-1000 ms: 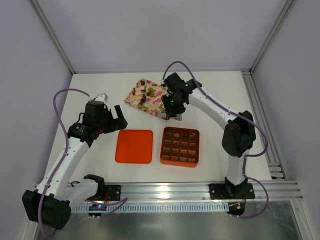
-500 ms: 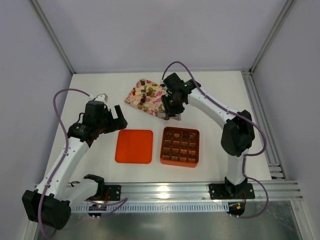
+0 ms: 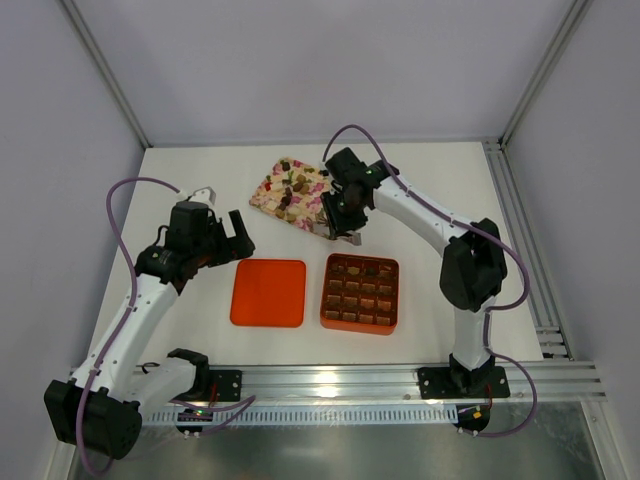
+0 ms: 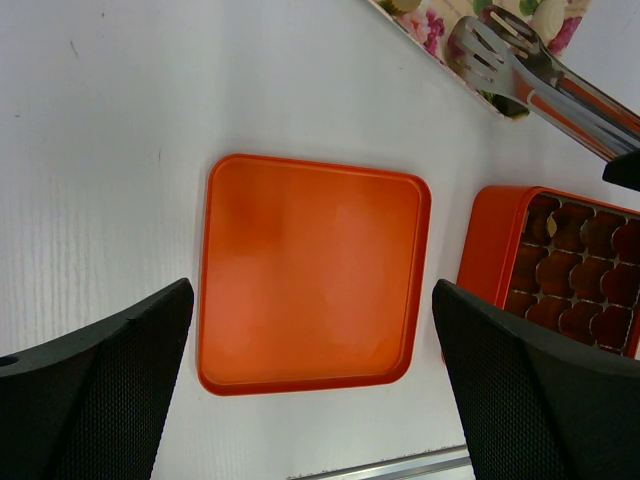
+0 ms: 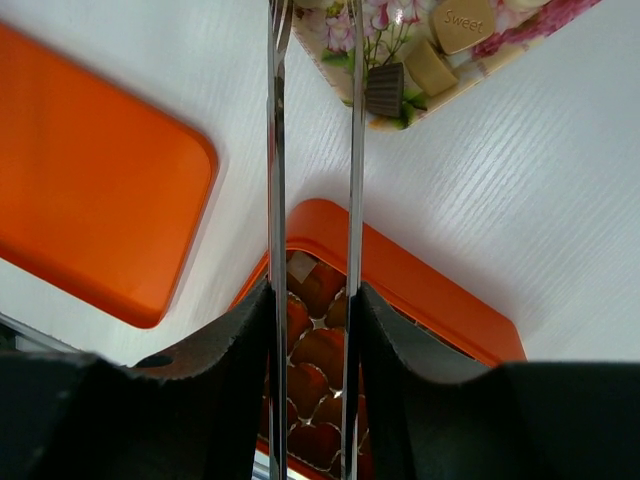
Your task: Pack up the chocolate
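The chocolate [image 3: 291,190] lies as several brown and tan lumps on the pink floral tray [image 3: 266,200]. In the right wrist view a dark lump [image 5: 385,89] and tan lumps [image 5: 432,68] sit at the tray's corner [image 5: 345,35]. My right gripper [image 3: 341,220] [image 5: 312,300] is shut on metal tongs [image 5: 352,150], whose tips [image 4: 485,50] hang over the tray's near edge with nothing seen between them. The orange grid box [image 3: 361,293] [image 5: 440,290] has brown lumps in its far row. My left gripper [image 3: 232,236] [image 4: 312,300] is open and empty above the orange lid [image 4: 310,270].
The orange lid [image 3: 268,292] lies flat left of the box, a narrow gap between them. The box's edge also shows in the left wrist view [image 4: 490,245]. An aluminium rail [image 3: 400,380] runs along the table's near edge, and frame posts stand at the back corners.
My right gripper has shifted slightly left and toward the tray with the tongs. The left arm has not moved.
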Tool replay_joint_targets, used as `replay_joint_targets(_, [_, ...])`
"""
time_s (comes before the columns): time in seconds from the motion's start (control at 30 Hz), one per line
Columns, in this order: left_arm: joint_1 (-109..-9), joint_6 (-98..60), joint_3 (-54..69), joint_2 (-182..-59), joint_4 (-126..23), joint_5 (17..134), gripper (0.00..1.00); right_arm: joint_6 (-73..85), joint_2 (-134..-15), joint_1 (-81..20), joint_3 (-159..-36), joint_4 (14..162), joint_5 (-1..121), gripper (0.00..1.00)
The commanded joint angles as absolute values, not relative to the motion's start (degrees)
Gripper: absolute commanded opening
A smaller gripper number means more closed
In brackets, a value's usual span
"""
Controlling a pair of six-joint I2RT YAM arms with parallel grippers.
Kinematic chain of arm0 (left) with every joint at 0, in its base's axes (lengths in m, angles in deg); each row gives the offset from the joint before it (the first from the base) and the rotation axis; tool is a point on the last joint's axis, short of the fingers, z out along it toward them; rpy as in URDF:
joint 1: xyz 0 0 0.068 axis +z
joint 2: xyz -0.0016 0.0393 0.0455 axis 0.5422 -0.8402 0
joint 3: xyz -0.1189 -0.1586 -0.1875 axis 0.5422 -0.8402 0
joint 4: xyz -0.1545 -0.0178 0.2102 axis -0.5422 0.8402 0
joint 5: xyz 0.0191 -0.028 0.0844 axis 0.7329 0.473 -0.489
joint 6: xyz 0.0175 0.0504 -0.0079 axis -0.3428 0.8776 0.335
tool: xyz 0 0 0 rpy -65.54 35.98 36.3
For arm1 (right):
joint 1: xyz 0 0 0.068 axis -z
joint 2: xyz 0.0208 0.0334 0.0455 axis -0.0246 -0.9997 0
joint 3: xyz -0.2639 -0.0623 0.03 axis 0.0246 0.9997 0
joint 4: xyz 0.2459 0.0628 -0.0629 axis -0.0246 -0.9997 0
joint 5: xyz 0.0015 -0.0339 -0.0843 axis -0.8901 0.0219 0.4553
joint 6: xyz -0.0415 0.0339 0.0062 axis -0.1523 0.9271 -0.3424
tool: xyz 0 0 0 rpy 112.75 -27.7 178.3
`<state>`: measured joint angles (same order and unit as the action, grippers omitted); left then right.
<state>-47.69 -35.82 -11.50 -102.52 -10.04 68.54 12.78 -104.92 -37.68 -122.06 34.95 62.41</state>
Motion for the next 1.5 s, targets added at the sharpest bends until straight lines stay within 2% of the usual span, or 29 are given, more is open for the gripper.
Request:
replay_joint_targets(0.0, [-47.5,-36.0,-11.0,-102.3,-11.0,68.9,1.0,12.5,-106.2,-37.8,-124.5,35.8,61.8,0.41])
replay_joint_targets(0.33, [-47.4,-36.0,-11.0,-102.2,-11.0,68.7,1.0,12.3,-106.9,-37.8,-125.3,35.0,61.8,0.37])
replay_joint_targets(0.5, [-47.5,-36.0,-11.0,-102.3,-11.1,68.9,1.0,12.2,-105.5,-37.9,-125.2,34.3,62.5,0.41])
replay_joint_targets(1.47, [-47.4,-36.0,-11.0,-102.4,-11.0,68.9,1.0,12.1,-104.4,-38.1,-125.7,33.5,62.3,0.41])
